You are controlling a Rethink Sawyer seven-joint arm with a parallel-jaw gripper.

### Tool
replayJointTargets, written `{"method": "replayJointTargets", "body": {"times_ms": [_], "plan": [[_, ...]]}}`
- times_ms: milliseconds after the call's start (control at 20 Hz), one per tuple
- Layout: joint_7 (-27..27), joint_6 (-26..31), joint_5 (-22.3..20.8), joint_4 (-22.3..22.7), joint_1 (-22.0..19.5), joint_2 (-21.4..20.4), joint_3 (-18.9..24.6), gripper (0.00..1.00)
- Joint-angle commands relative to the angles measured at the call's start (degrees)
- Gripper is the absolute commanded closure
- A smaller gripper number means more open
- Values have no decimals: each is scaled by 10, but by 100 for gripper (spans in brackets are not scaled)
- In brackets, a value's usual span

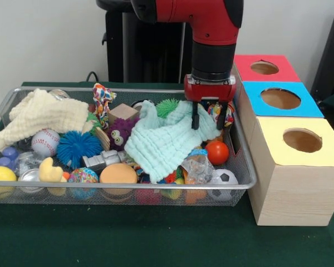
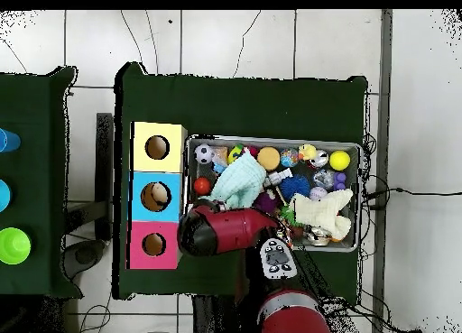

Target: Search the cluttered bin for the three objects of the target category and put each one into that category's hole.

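A wire mesh bin [image 1: 78, 88] holds a heap of toys and cloths. My gripper [image 1: 209, 118] hangs open at the bin's right end, its fingers [image 1: 195, 118] touching or just above the edge of a mint green cloth [image 1: 167, 139]. A multicoloured toy shows behind the fingers. A red ball [image 1: 217, 152] and a soccer ball [image 1: 225, 178] lie just in front of the gripper. Right of the bin stand three boxes with holes on top: red [image 1: 264, 68], blue [image 1: 280, 98] and yellow [image 1: 302, 140]. In the overhead view the arm [image 2: 226, 230] hides the gripper.
Also in the bin are a cream cloth [image 1: 44, 114], a baseball [image 1: 45, 142], a blue spiky ball [image 1: 78, 147], a green spiky ball [image 1: 167, 107], an orange ball [image 1: 118, 173], a yellow ball [image 1: 1, 174], a purple plush [image 1: 121, 133] and a wooden block [image 1: 122, 113]. Green felt covers the table [image 1: 156, 239].
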Motion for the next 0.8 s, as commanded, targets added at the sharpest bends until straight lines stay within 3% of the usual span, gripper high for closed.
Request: {"method": "replayJointTargets", "body": {"times_ms": [50,450,800], "plan": [[40,54,3,49,-27,6,40,0],[11,175,50,99,-61,-124,84,0],[-32,210,37,96,-105,-140,98,0]]}}
